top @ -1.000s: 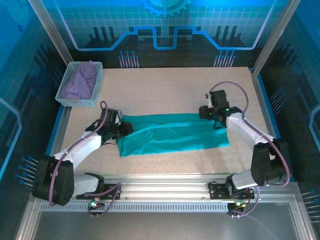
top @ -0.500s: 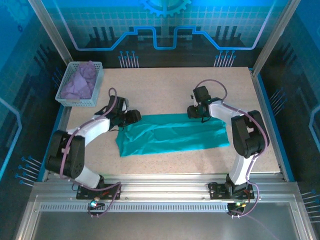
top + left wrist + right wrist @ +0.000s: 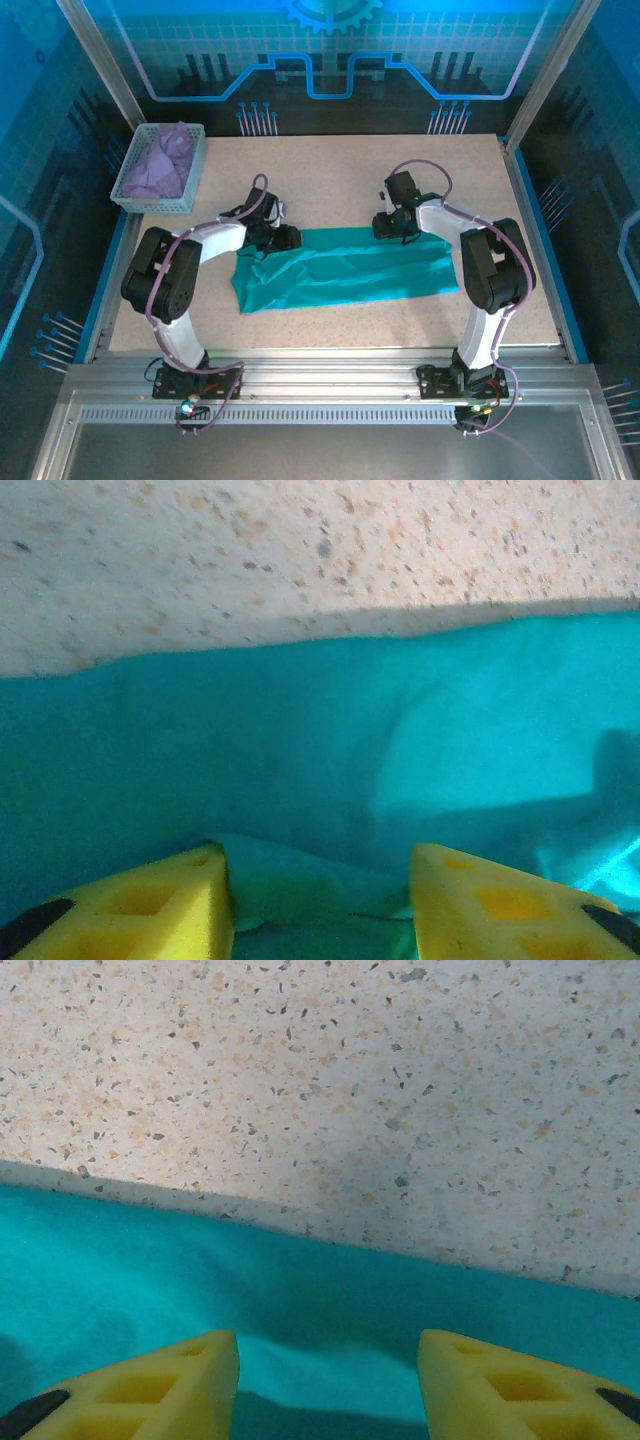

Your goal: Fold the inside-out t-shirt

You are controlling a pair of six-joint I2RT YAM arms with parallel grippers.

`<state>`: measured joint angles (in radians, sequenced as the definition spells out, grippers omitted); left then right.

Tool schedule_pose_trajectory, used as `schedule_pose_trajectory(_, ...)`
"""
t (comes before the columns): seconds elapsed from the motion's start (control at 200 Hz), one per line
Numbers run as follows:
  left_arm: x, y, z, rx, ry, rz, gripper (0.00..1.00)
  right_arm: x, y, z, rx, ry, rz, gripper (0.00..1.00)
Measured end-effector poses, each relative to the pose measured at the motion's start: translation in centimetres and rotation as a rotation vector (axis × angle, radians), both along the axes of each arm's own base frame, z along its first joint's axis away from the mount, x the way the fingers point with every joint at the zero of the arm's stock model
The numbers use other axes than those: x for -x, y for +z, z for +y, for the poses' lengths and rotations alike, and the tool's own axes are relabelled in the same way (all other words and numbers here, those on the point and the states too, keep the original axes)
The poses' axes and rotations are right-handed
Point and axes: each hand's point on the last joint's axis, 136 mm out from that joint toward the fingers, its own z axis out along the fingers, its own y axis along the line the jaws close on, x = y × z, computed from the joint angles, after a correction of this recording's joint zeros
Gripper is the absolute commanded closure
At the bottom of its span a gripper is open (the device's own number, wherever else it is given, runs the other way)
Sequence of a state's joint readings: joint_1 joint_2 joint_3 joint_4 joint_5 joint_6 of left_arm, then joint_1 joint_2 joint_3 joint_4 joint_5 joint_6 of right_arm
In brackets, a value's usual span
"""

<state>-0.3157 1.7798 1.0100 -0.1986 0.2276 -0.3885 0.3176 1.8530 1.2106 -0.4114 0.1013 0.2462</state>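
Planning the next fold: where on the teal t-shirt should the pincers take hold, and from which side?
Probably its far long edge, from above. The t-shirt lies flat as a wide band, and that edge runs straight against bare table, where the left pincer and right pincer already sit open.

Bare table [image 3: 350, 170] beyond t-shirt [image 3: 350, 272]; basket [image 3: 152, 204] far-left

table [image 3: 350, 1080]: speckled beige, bare beyond the t-shirt's far edge
t-shirt [image 3: 100, 1270]: teal, edge slants down toward the right, soft crease just inside it
right gripper [image 3: 327, 1390]: yellow fingertips [image 3: 150, 1385] spread apart over the t-shirt, cloth visible between them
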Motion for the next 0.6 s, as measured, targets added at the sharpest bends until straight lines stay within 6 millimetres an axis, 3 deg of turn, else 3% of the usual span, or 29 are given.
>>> schedule_pose_trajectory(0.185, 3.2, 1.8, -0.9, 0.036, -0.044, -0.017, 0.68, 0.0, -0.3, 0.1, -0.001, 0.002, 0.010, 0.49)
schedule_pose_trajectory(0.305, 5.7, 2.6, -1.7, 0.073, -0.080, -0.012, 0.69, 0.1, -0.3, 0.1, 0.000, 0.002, 0.013, 0.49)
schedule_pose_trajectory(0.505, 11.7, 2.9, -5.4, 0.173, -0.244, 0.099, 0.63, 0.3, -0.4, 0.0, 0.006, 0.004, 0.023, 0.49)
schedule_pose_trajectory(0.595, 14.4, 4.0, -7.6, 0.236, -0.345, 0.136, 0.52, 0.4, -0.3, -0.2, 0.010, 0.002, 0.023, 0.49)
